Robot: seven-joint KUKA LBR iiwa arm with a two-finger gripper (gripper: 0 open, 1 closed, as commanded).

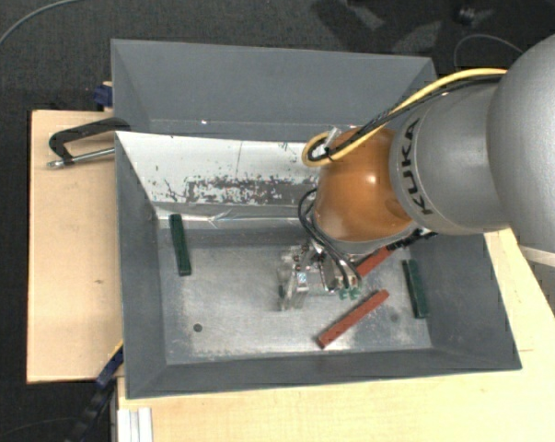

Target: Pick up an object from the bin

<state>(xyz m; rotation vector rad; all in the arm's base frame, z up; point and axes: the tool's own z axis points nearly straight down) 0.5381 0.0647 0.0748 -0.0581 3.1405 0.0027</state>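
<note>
Grey metal bin (259,86), arm in from the right, orange wrist cover (360,191) above the bin's right-centre. Gripper (297,282) is low over the floor at about mid-bin, pointing down. Open or closed: cannot tell, the tip is a cluttered metallic blur. Closest thing is a red-brown stick (352,318), flat on the floor just near-right of the gripper, lying diagonally and apart from it. A second red stick (375,260) pokes out from under the wrist, right of the gripper, partly hidden. Dark green bar (415,289) lies further right by the right wall. Another dark green bar (180,244) is far left, well apart. Small dark speck (197,329) sits near-left on the floor.
</note>
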